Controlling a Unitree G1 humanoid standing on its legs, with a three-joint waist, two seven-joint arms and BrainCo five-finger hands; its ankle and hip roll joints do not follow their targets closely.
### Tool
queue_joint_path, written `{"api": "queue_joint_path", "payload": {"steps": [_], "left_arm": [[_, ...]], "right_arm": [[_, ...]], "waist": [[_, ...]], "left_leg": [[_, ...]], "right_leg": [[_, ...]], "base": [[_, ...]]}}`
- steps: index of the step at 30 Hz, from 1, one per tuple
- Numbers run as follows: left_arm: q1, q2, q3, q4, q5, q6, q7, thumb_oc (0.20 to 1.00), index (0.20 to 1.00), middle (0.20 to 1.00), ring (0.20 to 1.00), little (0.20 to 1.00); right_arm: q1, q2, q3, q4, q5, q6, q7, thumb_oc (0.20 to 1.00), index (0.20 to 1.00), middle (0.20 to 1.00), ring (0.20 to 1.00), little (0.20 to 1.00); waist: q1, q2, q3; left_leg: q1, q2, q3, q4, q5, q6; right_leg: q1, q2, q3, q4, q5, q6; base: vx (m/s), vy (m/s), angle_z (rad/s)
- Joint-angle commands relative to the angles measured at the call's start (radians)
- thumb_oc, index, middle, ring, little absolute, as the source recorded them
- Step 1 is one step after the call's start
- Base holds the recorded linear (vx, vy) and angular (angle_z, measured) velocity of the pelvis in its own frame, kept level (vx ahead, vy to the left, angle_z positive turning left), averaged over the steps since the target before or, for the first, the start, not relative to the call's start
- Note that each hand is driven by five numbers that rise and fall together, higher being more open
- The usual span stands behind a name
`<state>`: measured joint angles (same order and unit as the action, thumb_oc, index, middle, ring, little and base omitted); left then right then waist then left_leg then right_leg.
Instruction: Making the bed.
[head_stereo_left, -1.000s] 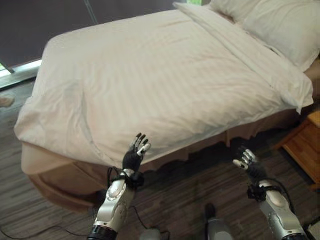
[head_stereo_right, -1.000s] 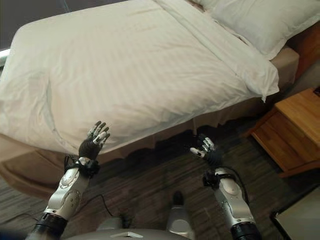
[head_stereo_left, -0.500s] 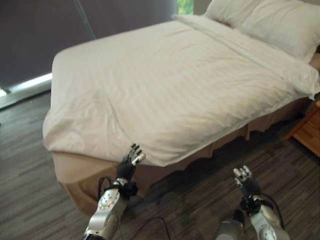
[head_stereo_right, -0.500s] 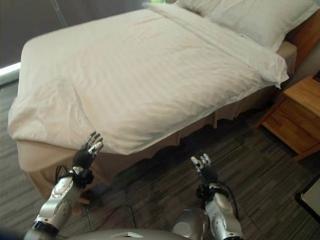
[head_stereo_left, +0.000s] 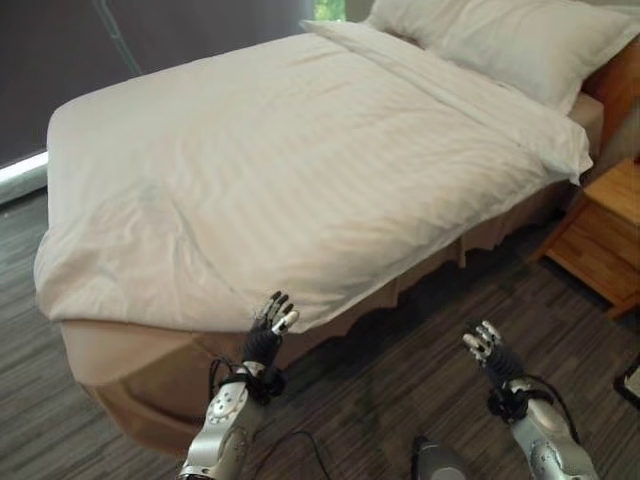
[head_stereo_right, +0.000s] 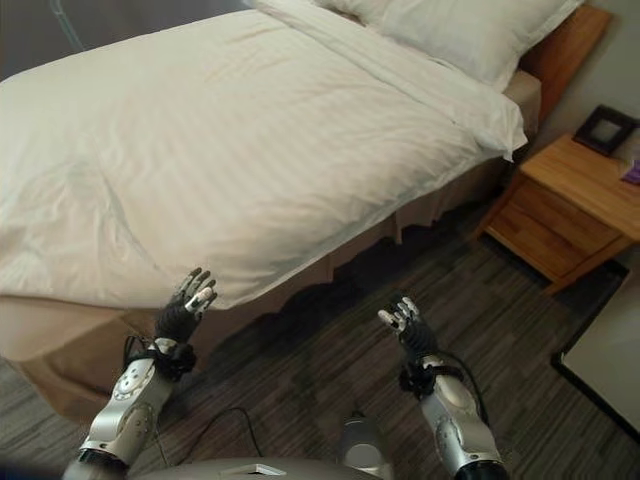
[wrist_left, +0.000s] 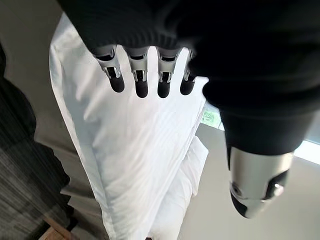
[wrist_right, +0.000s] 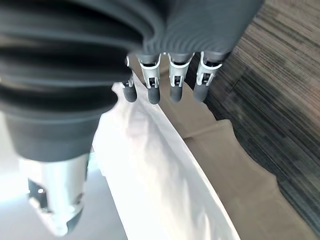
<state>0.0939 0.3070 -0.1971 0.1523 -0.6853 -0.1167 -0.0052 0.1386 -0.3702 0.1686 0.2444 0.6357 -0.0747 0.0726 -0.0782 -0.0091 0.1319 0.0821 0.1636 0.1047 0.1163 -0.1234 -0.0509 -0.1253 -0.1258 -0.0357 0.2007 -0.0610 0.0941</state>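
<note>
Both hands are empty, fingers straight: left hand (head_stereo_left: 270, 325) by the white duvet (head_stereo_left: 300, 170) edge, right hand (head_stereo_left: 487, 347) over the floor. Reach for the hanging edge. Pull it flat and even.

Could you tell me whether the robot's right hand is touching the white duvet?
Apart. In the right eye view, the right hand is raised over the dark floor, fingers straight, with floor showing between it and the duvet edge.
</note>
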Motion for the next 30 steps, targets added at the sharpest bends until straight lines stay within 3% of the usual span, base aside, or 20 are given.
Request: {"api": "queue_joint_path", "payload": {"steps": [1,6,11,13,15,18,19,21,22,23,27,28,30], "left_arm": [[-0.017,0.019,0.04,-0.067,-0.026,-0.047,-0.008,1.0,1.0,1.0,1.0,1.0],[-0.055,0.019,0.006,-0.056,-0.018,-0.051,-0.008,1.0,1.0,1.0,1.0,1.0],[-0.05,-0.002,-0.011,-0.069,-0.031,-0.049,-0.012,1.0,1.0,1.0,1.0,1.0],[-0.047,-0.007,-0.017,-0.07,-0.044,-0.05,-0.01,1.0,1.0,1.0,1.0,1.0],[-0.055,-0.012,-0.017,-0.068,-0.057,-0.052,-0.007,1.0,1.0,1.0,1.0,1.0],[-0.06,-0.002,-0.005,-0.066,-0.057,-0.064,0.012,1.0,1.0,1.0,1.0,1.0],[-0.06,-0.002,-0.005,-0.066,-0.056,-0.064,0.012,1.0,1.0,1.0,1.0,1.0],[-0.061,0.001,0.012,-0.063,-0.063,-0.076,0.025,1.0,1.0,1.0,1.0,1.0],[-0.071,0.001,0.023,-0.062,-0.074,-0.087,0.035,1.0,1.0,1.0,1.0,1.0],[-0.071,0.001,0.023,-0.062,-0.074,-0.087,0.034,1.0,1.0,1.0,1.0,1.0],[-0.102,0.017,0.037,-0.065,-0.071,-0.103,0.04,1.0,1.0,1.0,1.0,1.0],[-0.122,0.024,0.034,-0.059,-0.08,-0.105,0.035,1.0,1.0,1.0,1.0,1.0],[-0.134,0.03,0.036,-0.059,-0.08,-0.109,0.036,1.0,1.0,1.0,1.0,1.0]], "right_arm": [[-0.05,0.004,0.056,-0.068,0.013,-0.039,0.026,1.0,1.0,1.0,1.0,1.0],[-0.049,-0.05,0.076,-0.074,-0.087,-0.036,0.037,1.0,1.0,1.0,1.0,1.0],[-0.03,-0.034,0.072,-0.062,-0.058,-0.032,0.036,1.0,1.0,1.0,1.0,1.0],[-0.03,-0.03,0.073,-0.068,-0.049,-0.039,0.034,1.0,1.0,1.0,1.0,1.0],[-0.046,-0.036,0.078,-0.066,-0.057,-0.041,0.022,1.0,1.0,1.0,1.0,1.0],[-0.074,-0.052,0.077,-0.08,-0.077,-0.053,0.008,1.0,1.0,1.0,1.0,1.0],[-0.074,-0.052,0.077,-0.081,-0.077,-0.053,0.008,1.0,1.0,1.0,1.0,1.0],[-0.071,-0.064,0.065,-0.085,-0.088,-0.06,-0.003,1.0,1.0,1.0,1.0,1.0],[-0.069,-0.067,0.053,-0.078,-0.078,-0.064,-0.011,1.0,1.0,1.0,1.0,1.0],[-0.069,-0.067,0.053,-0.078,-0.078,-0.064,-0.011,1.0,1.0,1.0,1.0,1.0],[-0.056,-0.091,0.023,-0.079,-0.083,-0.066,-0.021,1.0,1.0,1.0,1.0,1.0],[-0.05,-0.091,0.01,-0.075,-0.075,-0.065,-0.019,1.0,1.0,1.0,1.0,1.0],[-0.051,-0.091,0.006,-0.07,-0.075,-0.062,-0.02,1.0,1.0,1.0,1.0,1.0]], "waist": [[0.009,-0.021,-0.019],[0.009,-0.041,0.027],[-0.001,-0.03,0.019],[-0.004,-0.033,0.025],[-0.005,-0.046,0.039],[0.007,-0.035,0.035],[0.007,-0.034,0.037],[0.002,-0.015,0.024],[-0.001,-0.001,0.021],[-0.001,-0.001,0.022],[-0.015,0.02,0.016],[-0.023,0.026,0.006],[-0.023,0.026,-0.001]], "left_leg": [[-0.03,-0.155,0.022,-0.14,0.124,0.053],[-0.115,-0.154,-0.014,0.009,0.105,0.037],[-0.099,-0.153,0.015,-0.042,0.119,0.035],[-0.117,-0.14,0.03,-0.006,0.135,0.016],[-0.137,-0.081,0.04,0.039,0.147,-0.013],[-0.079,0.007,-0.071,0.017,0.192,-0.043],[-0.075,0.008,-0.071,0.014,0.192,-0.044],[-0.071,0.093,-0.108,-0.044,0.27,-0.075],[-0.082,0.151,-0.126,-0.072,0.335,-0.095],[-0.079,0.152,-0.126,-0.074,0.336,-0.095],[-0.086,0.233,-0.143,-0.093,0.425,-0.128],[-0.081,0.253,-0.145,-0.088,0.427,-0.148],[-0.076,0.257,-0.151,-0.078,0.408,-0.16]], "right_leg": [[0.185,0.109,-0.011,-0.217,0.052,-0.011],[0.181,0.09,-0.012,-0.205,0.049,-0.031],[0.185,0.089,-0.044,-0.215,0.054,-0.027],[0.182,0.079,-0.055,-0.214,0.06,-0.027],[0.17,0.042,-0.069,-0.205,0.063,-0.022],[0.148,0.0,-0.05,-0.186,0.067,0.003],[0.15,0.001,-0.051,-0.185,0.066,0.003],[0.145,-0.026,-0.04,-0.169,0.053,0.023],[0.138,-0.059,-0.033,-0.143,0.042,0.046],[0.139,-0.059,-0.033,-0.141,0.04,0.045],[0.123,-0.136,0.007,-0.078,0.024,0.085],[0.123,-0.181,0.024,-0.068,0.032,0.108],[0.123,-0.209,0.034,-0.069,0.041,0.12]], "base": [[-0.03,-0.072,-0.84],[-0.1,-0.056,-0.15],[-0.02,0.001,0.17],[-0.05,0.031,0.09],[-0.08,0.114,0.39],[0.01,0.188,0.2],[0.07,0.191,0.0],[0.1,0.339,-0.01],[0.08,0.348,0.04],[0.08,0.393,-0.05],[0.11,0.512,-0.12],[0.13,0.534,-0.02],[0.13,0.511,0.08]]}}
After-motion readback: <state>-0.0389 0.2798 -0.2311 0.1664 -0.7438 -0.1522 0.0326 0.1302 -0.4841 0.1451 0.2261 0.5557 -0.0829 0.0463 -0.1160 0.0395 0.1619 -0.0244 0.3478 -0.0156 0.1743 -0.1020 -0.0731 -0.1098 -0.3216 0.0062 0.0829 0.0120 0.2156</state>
